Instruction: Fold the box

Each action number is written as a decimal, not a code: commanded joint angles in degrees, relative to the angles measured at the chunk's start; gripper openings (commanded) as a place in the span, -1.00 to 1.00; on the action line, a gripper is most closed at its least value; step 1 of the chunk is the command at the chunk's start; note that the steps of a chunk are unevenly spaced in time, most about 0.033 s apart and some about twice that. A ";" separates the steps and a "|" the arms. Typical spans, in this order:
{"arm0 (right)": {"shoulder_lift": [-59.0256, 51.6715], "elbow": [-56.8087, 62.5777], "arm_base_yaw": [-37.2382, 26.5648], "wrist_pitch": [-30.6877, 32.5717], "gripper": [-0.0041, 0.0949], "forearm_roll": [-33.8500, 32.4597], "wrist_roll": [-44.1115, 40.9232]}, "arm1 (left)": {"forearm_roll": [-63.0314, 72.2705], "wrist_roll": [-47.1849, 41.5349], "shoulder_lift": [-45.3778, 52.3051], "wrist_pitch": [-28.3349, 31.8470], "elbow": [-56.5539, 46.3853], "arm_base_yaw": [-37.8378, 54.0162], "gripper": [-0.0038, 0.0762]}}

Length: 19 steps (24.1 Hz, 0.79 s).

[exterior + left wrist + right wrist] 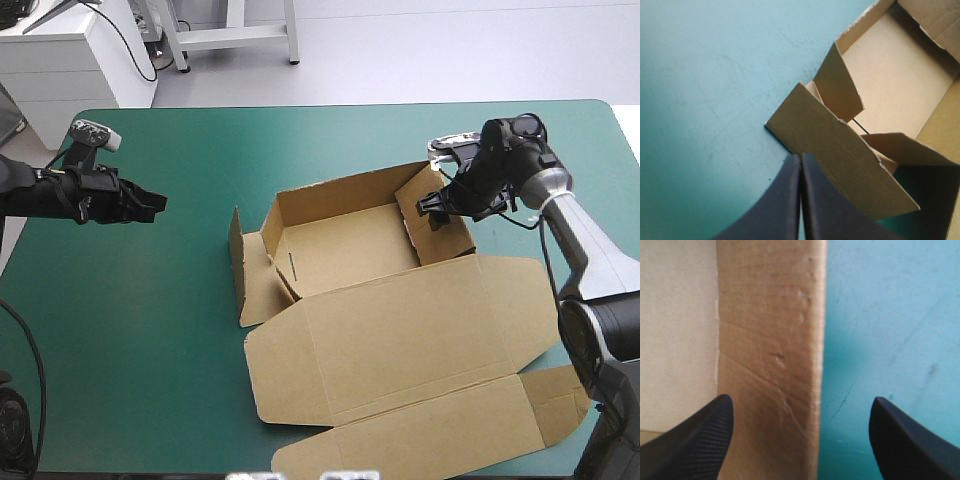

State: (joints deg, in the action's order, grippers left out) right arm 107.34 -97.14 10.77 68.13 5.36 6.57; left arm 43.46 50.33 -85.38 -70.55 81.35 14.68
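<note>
From above, the brown cut-board box (400, 330) lies mid teal-green tabletop (150, 330), tray toward the far edge, lid flat toward the near one, long axis left to right. My right wrist view shows my right gripper (802, 400) wide, astride the tray's right wall. My left gripper (801, 159) is pressed together, clear of the left flap.

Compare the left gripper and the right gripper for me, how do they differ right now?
Left gripper has its jaws shut; right gripper has them open. Left gripper sits off the box, over the teal-green cover; right gripper straddles its right wall. Neither grips anything.
</note>
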 commanded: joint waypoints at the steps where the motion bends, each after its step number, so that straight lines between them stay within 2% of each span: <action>1: -1.54 -1.40 0.76 -0.04 0.50 -1.99 -1.69 | 2.59 -2.21 2.18 0.16 1.27 0.08 -0.92; 8: 0.22 -1.40 0.76 1.33 0.48 -0.07 -1.43 | 1.90 -2.54 2.18 0.27 1.27 0.08 -0.92; 10: 1.24 -1.40 0.76 2.91 0.35 -0.07 -1.11 | 1.90 -2.54 2.18 0.34 1.27 0.08 -0.92; 13: 1.40 -1.40 0.76 3.20 0.01 -0.07 -1.11 | 1.90 -2.54 2.18 0.34 1.27 0.08 -0.92; 15: 0.72 -1.51 0.76 3.20 -0.74 -0.07 1.03 | 1.55 -2.54 2.18 0.34 1.27 0.08 -0.92; 16: 0.32 -1.51 0.76 3.20 -0.95 -0.07 1.86 | 1.53 -2.54 2.18 0.34 1.27 0.08 -0.92; 19: -1.97 -1.51 0.76 3.20 -0.94 -0.07 2.96 | 1.30 -2.54 2.07 0.34 1.27 0.08 -0.92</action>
State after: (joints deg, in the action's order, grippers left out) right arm 110.68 -97.14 11.65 70.01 4.99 8.04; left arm 41.71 48.24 -85.38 -70.60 81.35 14.68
